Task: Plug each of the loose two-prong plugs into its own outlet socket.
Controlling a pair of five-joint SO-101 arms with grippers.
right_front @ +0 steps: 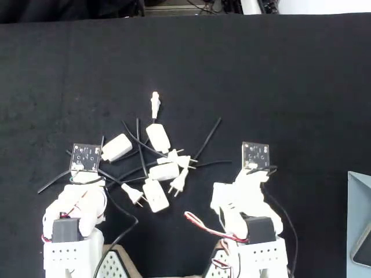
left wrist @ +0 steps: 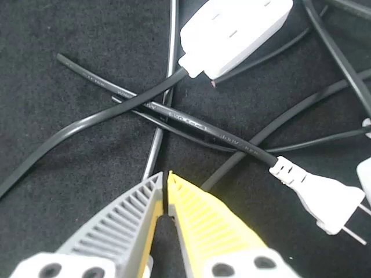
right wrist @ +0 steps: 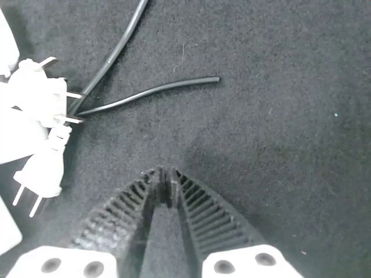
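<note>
Several white outlet sockets and white two-prong plugs on short black cords lie tangled at the table's middle. One plug [right_front: 155, 104] lies apart at the far side, and one socket [right_front: 117, 147] sits at the pile's left. My left gripper [left wrist: 165, 176], with its grey and yellow fingers shut and empty, hovers over crossed cords [left wrist: 174, 116], between a socket [left wrist: 232, 32] and a plug [left wrist: 322, 200]. My right gripper [right wrist: 165, 174] has black fingers, shut on nothing, above bare cloth beside two plugs [right wrist: 43, 168] [right wrist: 40, 87]. Both arms [right_front: 78, 202] [right_front: 243, 197] stand near the front edge, either side of the pile.
A black cloth [right_front: 290, 87] covers the table. A grey-blue tray [right_front: 359, 220] stands at the right edge. Loose cord ends [right_front: 208, 136] stick out of the pile toward the right arm.
</note>
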